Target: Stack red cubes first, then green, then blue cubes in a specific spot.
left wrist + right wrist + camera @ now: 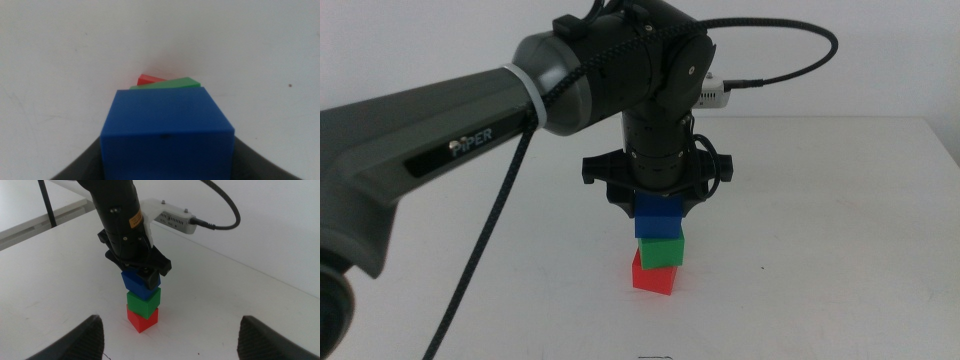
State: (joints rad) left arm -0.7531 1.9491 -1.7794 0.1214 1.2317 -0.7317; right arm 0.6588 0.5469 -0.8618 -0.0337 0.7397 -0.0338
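The red cube sits on the white table with the green cube on top of it. The blue cube is on or just above the green one, turned slightly; I cannot tell whether they touch. My left gripper points straight down and is shut on the blue cube. In the left wrist view the blue cube fills the space between the jaws, with slivers of green and red past it. The right wrist view shows the stack and the left gripper. My right gripper is open and empty, back from the stack.
The left arm reaches in over the left half of the table, its black cable hanging beside it. A white wrist camera box sits on the arm. White tabletop surrounds the stack.
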